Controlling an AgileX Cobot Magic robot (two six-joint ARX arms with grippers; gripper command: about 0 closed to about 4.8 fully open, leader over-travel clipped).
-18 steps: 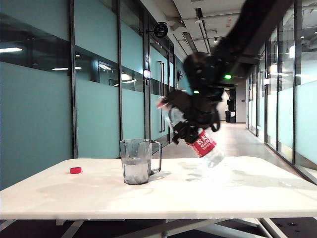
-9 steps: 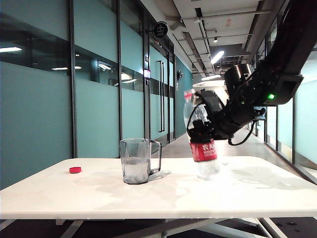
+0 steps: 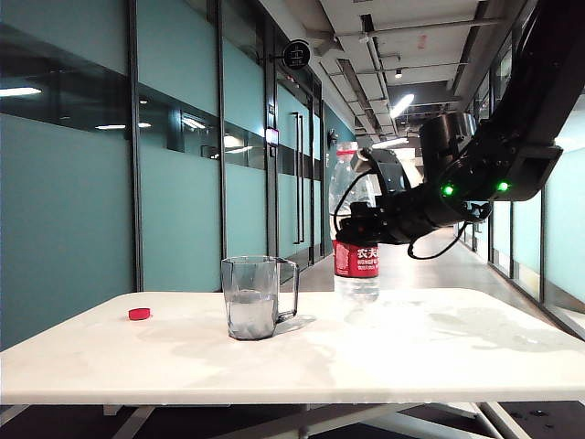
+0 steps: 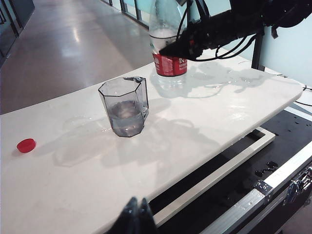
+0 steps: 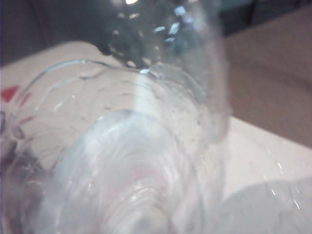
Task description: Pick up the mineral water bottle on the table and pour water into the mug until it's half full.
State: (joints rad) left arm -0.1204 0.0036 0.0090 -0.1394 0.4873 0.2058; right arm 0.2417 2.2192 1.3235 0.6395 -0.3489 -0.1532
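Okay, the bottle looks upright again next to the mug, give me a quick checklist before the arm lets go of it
1. Clear plastic mineral water bottle with red label upright: ok.
2. Bottle base resting on the white table: cannot tell.
3. Right gripper on the bottle above the label: ok; it grips the bottle.
4. Smoky-grey faceted mug upright, apart from the bottle, holding water partway up: ok.
5. Left gripper back at the near table edge, shut, clear of both: ok.
6. Small red cap off the bottle, on the table beyond the mug: ok.

clear glossy plastic bottle, smoky transparent faceted plastic mug, smooth white semi-gloss table
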